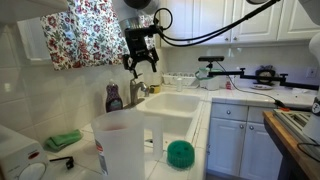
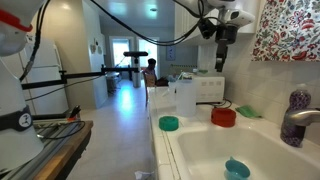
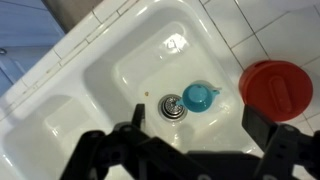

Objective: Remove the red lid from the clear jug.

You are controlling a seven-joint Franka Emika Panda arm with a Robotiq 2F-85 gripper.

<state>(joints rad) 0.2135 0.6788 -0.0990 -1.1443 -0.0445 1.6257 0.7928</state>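
The red lid [image 3: 275, 87] lies flat on the tiled counter beside the sink, off the jug; it also shows in an exterior view [image 2: 223, 116]. The clear jug [image 1: 120, 148] stands upright on the counter with nothing on its top, and appears beyond the lid in an exterior view [image 2: 186, 98]. My gripper [image 3: 198, 125] is open and empty, hanging high over the sink basin, seen in both exterior views [image 1: 140, 60] [image 2: 222, 55]. The lid lies off to one side of the jaws, apart from them.
A blue cup [image 3: 198, 96] lies in the white sink [image 3: 110, 70] by the drain [image 3: 172, 105]. A green round object [image 1: 180, 152] sits on the counter edge. A soap bottle [image 1: 114, 97], a faucet [image 1: 137, 92] and a green cloth [image 2: 247, 111] stand nearby.
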